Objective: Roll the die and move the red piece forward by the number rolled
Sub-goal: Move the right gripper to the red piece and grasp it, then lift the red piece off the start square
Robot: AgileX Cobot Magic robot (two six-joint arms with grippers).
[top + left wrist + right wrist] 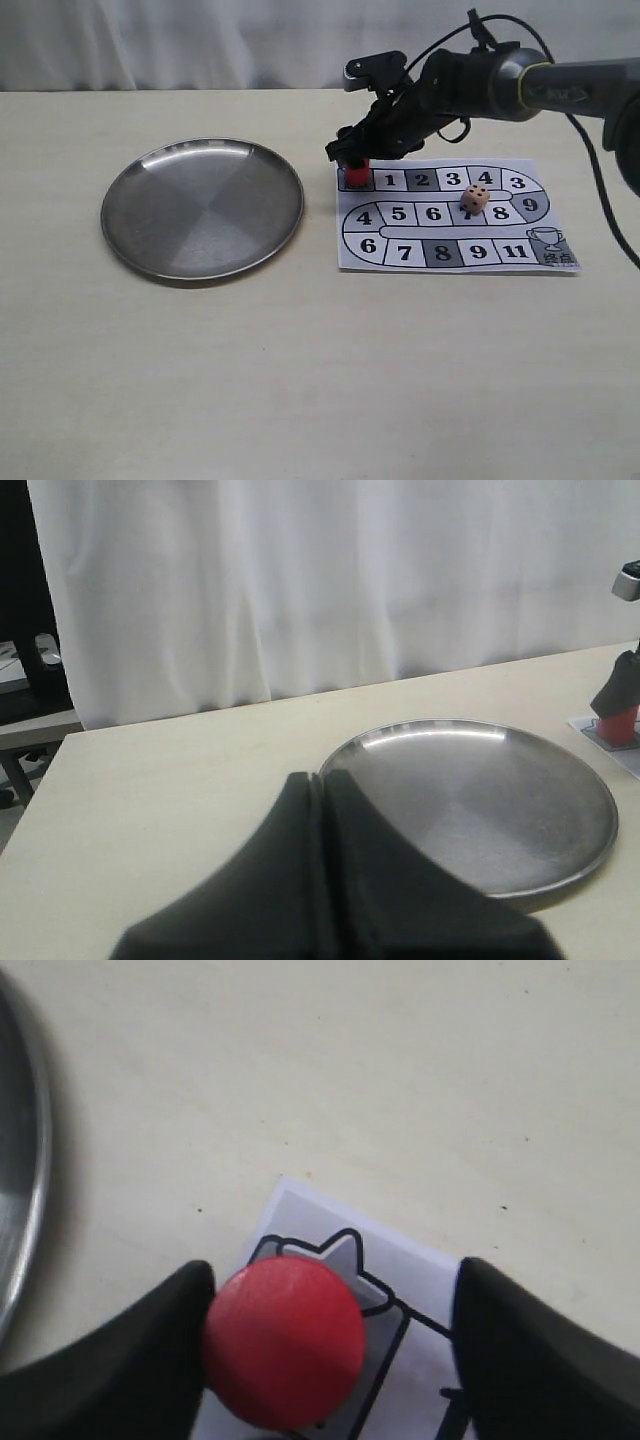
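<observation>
The red piece (357,172) stands upright on the grey start square at the top left corner of the paper game board (520,255). My right gripper (350,156) is lowered over it, open. In the right wrist view the red piece (285,1340) sits between the two fingers of the right gripper (335,1290), against one finger, with a wide gap to the other. The die (475,200) rests on the board near squares 7 and 8. My left gripper (322,780) is shut and holds nothing; it is out of the exterior view.
A round steel plate (130,215) lies left of the board with nothing in it, and in the left wrist view the plate (480,810) is just beyond the left fingers. A white curtain hangs behind the table's far edge.
</observation>
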